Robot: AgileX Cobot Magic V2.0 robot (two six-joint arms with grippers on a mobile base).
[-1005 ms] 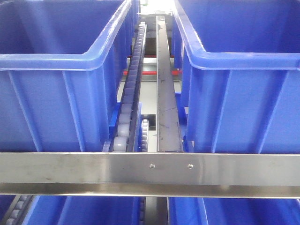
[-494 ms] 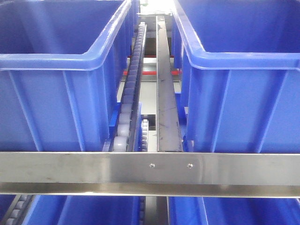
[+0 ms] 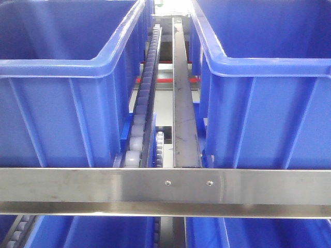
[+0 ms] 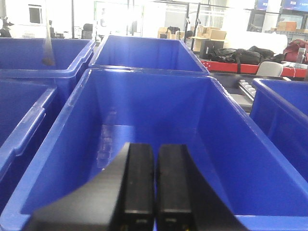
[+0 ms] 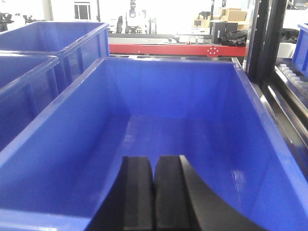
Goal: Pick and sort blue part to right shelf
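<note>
From the front view I look at a metal rack: a steel crossbar [image 3: 165, 191] runs across the lower frame, and above it stand two big blue bins, the left bin [image 3: 67, 103] and the right bin [image 3: 269, 103], well apart. Between them a roller track [image 3: 145, 103] and a flat steel rail [image 3: 183, 103] run away from me, side by side. Below the crossbar the tops of two more blue bins are cut off by the frame edge. In the left wrist view my left gripper [image 4: 155, 187] hangs over the near rim of a deep bin [image 4: 72, 139]; its two black fingers [image 4: 137, 183] stand almost touching, only a thin slit between them, and nothing is held there. Behind that bin sits another blue bin [image 4: 144, 53], with more blue bins at both sides, partly cropped. The room beyond is bright and washed out, with cardboard boxes [image 4: 211, 34] and dark bags on a red bench. In the right wrist view my right gripper [image 5: 154, 192] hangs over a bin wall [image 5: 53, 159] the same way, fingers pressed together and holding nothing. A red beam [image 5: 178, 49] crosses behind that bin, and a dark post [image 5: 260, 38] rises at the right. I cannot find the blue part in any view; the bin floors near the grippers are hidden by the fingers.
</note>
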